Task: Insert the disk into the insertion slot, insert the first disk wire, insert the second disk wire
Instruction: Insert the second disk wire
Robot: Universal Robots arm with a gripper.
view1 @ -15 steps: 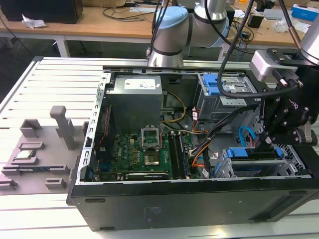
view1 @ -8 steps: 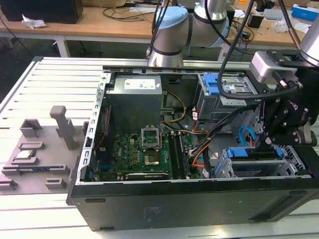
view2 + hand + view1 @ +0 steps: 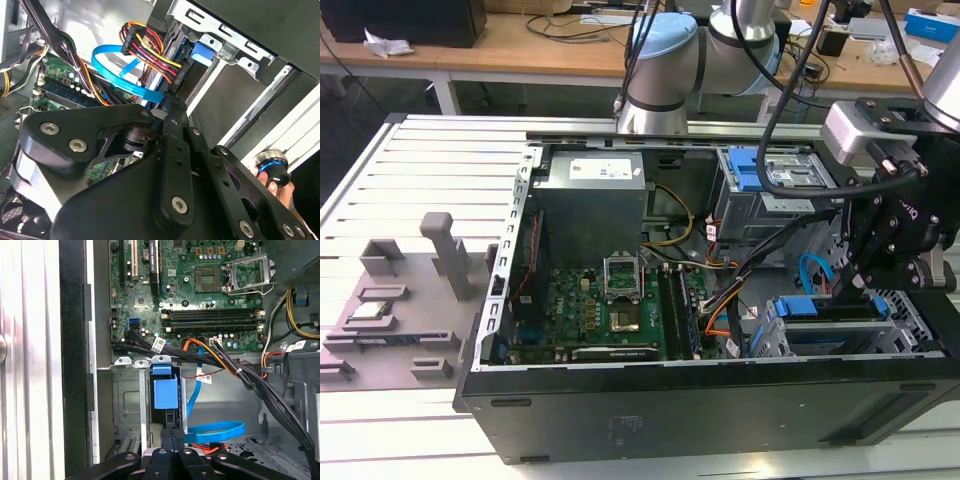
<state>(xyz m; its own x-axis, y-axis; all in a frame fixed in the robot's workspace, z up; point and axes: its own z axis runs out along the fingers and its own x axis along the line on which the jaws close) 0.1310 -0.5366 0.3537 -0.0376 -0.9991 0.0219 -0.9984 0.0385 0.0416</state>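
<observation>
Disk (image 3: 165, 390) stands on edge inside insertion slot (image 3: 127, 405), long axis upright

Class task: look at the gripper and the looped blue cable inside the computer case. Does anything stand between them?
Nothing visible does. In the second wrist view the gripper sits right at the second disk wire, its tip meeting the blue loop's end. The orange, yellow and black wire bundle lies beside it, not between.

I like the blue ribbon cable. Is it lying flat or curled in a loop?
Curled in a loop. The second disk wire arcs up and back down beside the orange, yellow and black wire bundle.
</observation>
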